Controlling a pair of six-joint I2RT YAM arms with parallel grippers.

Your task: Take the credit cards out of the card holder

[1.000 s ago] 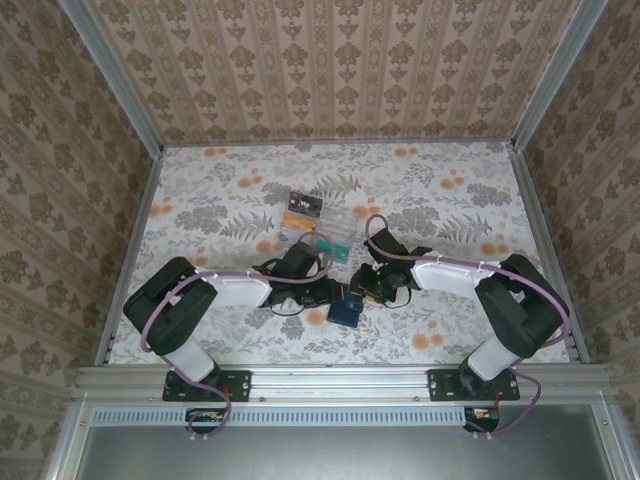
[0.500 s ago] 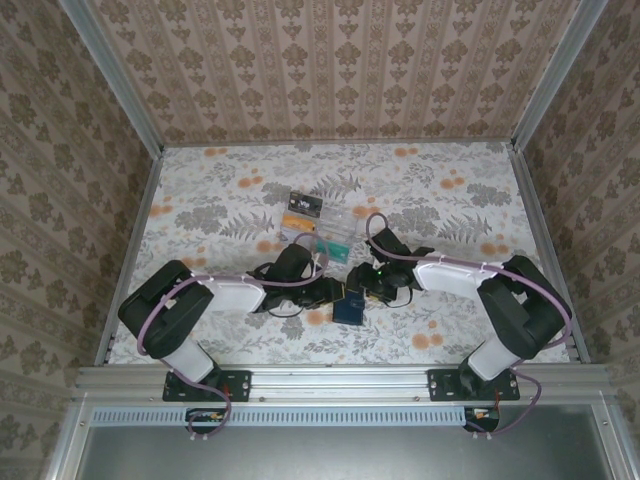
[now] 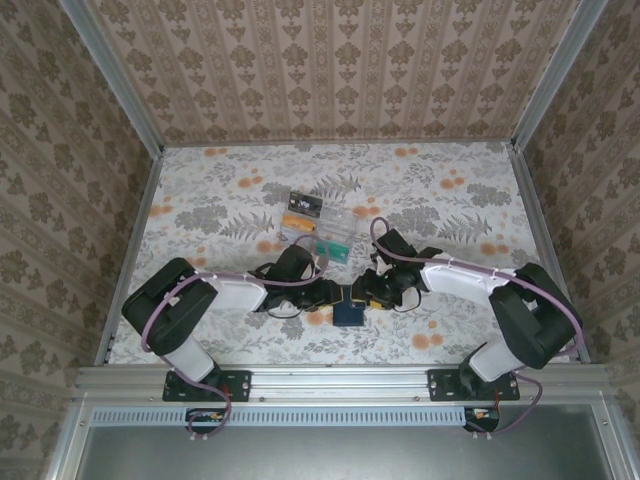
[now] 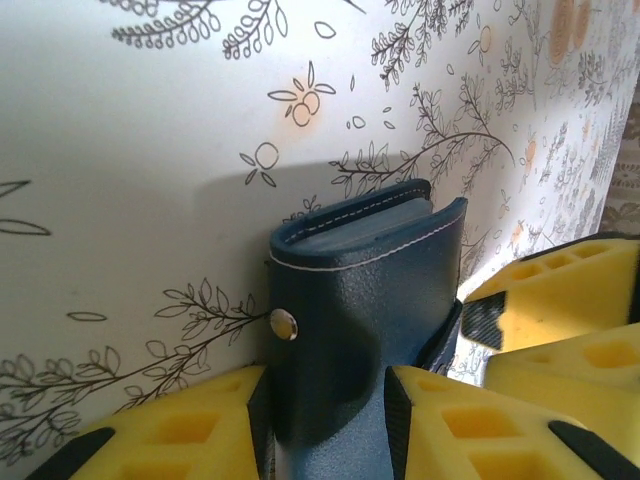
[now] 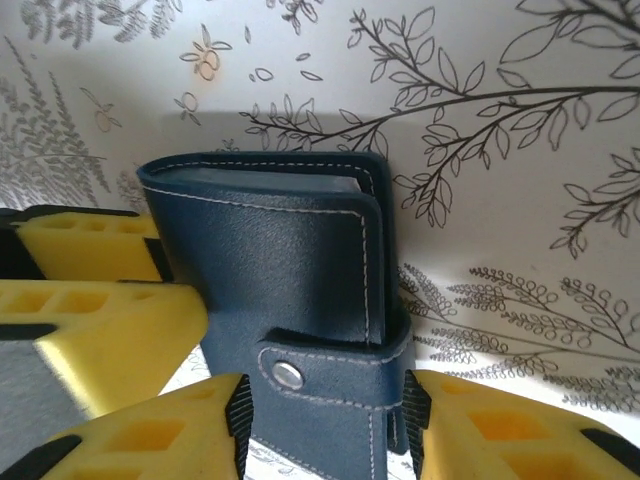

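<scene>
White, smooth worktop (image 3: 450, 190) printed with grey leaves and orange blossoms is the widest thing under me. Toward its middle lies a small cluster of flat pieces (image 3: 318, 232), black, orange, teal and clear, too small for me to name. Nearer the front edge, between my two arms, is the small dark navy-blue folding card holder (image 3: 348, 314), grained like pebbled leather. My left jaws are drawn in narrow on its body, black pads pressing both faces. My right jaws are part open about the end that carries the closure tab, so both are at the one wallet. I cannot tell whether it rests on the worktop or hangs just off it. My fingers (image 4: 170, 440) are blocky yellow pieces with hollow cells, matte and stiff-looking. I judge I am at the opening step: the holder is folded shut, its short tab (image 5: 330, 372) wrapped round the edge and fastened, so the credit cards I want are, I judge, inside. The next move calls for one set of jaws to steady the body while the other works a tip under the tab and peels it off its round metal snap stud (image 5: 288, 375) without crushing the fold. Pale stitching (image 5: 365, 260) follows the rounded edges. A thin greyish layer (image 5: 260, 183) shows between the covers; lining or card edges, I cannot tell.
</scene>
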